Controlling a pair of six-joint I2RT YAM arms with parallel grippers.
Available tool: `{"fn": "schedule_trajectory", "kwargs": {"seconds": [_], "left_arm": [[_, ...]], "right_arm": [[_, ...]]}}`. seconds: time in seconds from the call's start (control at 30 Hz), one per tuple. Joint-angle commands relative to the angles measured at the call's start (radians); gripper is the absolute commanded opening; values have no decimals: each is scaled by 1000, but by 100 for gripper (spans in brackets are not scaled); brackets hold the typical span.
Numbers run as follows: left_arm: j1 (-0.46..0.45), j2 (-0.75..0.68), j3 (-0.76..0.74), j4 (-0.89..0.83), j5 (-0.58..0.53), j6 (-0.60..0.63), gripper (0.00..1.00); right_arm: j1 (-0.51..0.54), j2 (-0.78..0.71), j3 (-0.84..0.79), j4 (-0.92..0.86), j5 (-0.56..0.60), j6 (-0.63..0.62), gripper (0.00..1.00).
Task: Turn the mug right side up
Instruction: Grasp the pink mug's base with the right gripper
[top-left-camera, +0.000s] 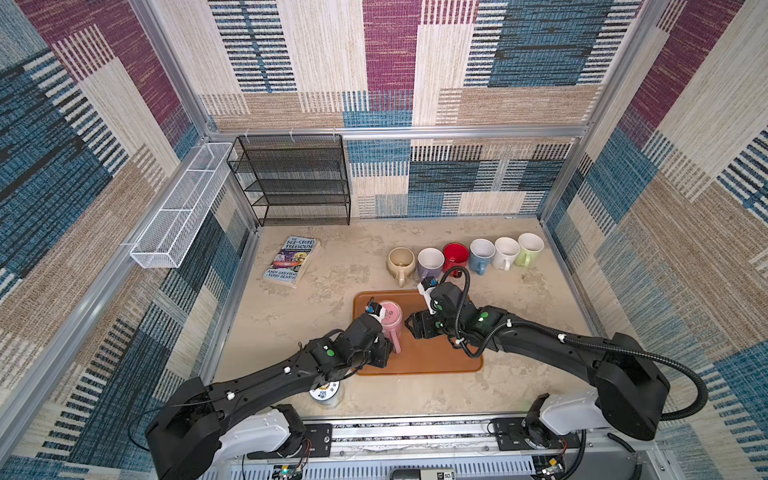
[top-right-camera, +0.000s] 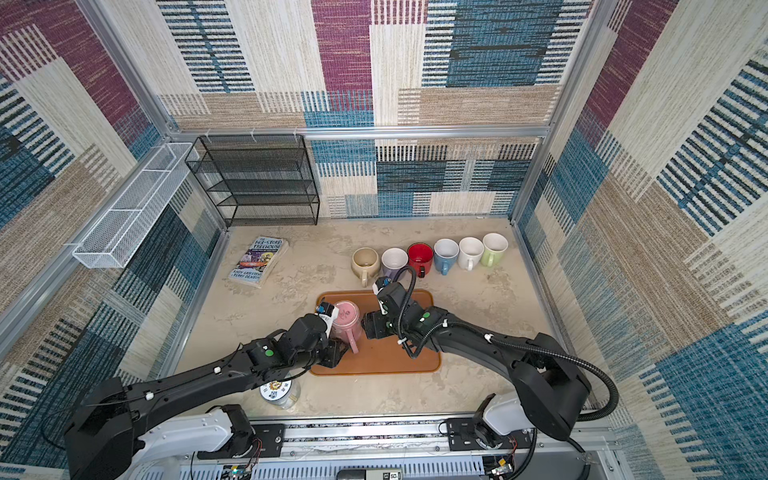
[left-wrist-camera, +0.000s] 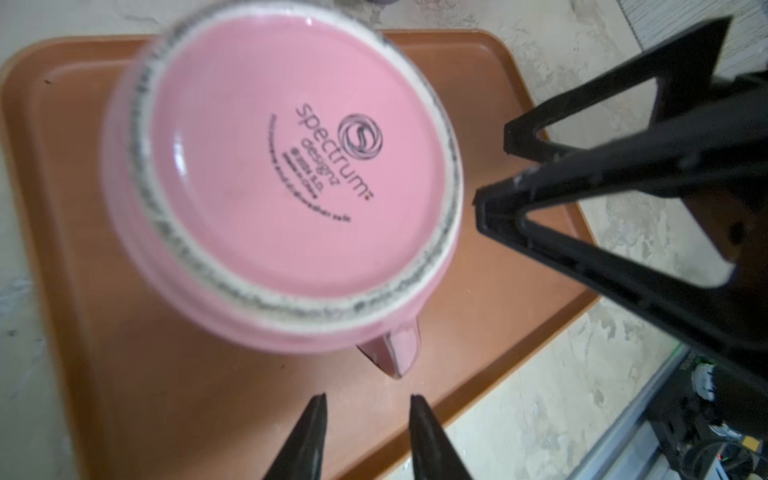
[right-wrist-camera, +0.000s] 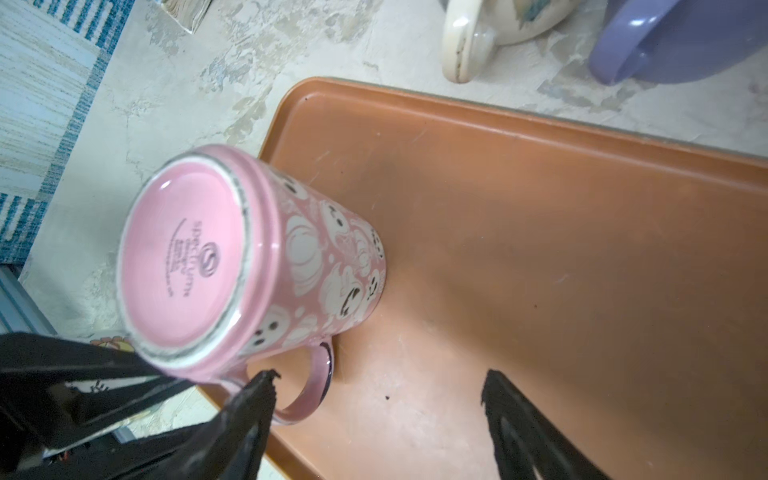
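Note:
The pink mug (top-left-camera: 391, 318) (top-right-camera: 345, 316) stands upside down on the left part of the orange tray (top-left-camera: 436, 353) (top-right-camera: 395, 353), its printed base (left-wrist-camera: 291, 174) facing up and white ghost patterns on its side (right-wrist-camera: 316, 257). The handle (left-wrist-camera: 395, 353) points toward the front. My left gripper (top-left-camera: 388, 355) (left-wrist-camera: 368, 397) hangs just in front of the handle, open, with only bare tray between its fingers. My right gripper (top-left-camera: 409, 326) (right-wrist-camera: 380, 378) stands open beside the mug's right side, one fingertip (right-wrist-camera: 262, 386) next to the handle loop and nothing held.
Several upright mugs (top-left-camera: 465, 257) line the back of the table beyond the tray. A book (top-left-camera: 291, 262) lies at the back left, before a black wire shelf (top-left-camera: 291, 178). A white wire basket (top-left-camera: 178, 208) hangs on the left wall. A lidded jar (top-left-camera: 326, 392) sits under my left arm.

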Motion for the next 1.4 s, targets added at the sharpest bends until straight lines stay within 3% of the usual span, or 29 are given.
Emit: {"fn": "schedule_trajectory", "kwargs": {"seconds": [0.0, 0.23, 0.43, 1.3, 1.37], "left_arm": [[0, -72, 2, -90, -41, 7, 45], [3, -262, 6, -221, -141, 25, 56], [4, -333, 18, -302, -194, 44, 61], [14, -384, -98, -249, -201, 10, 63], [15, -384, -103, -244, -198, 7, 63]], "right_arm": [[49, -10, 21, -77, 91, 24, 81], [137, 43, 55, -90, 127, 65, 74], [162, 129, 119, -98, 150, 47, 67], [168, 339, 282, -169, 159, -18, 38], [168, 342, 285, -173, 161, -20, 32]]}}
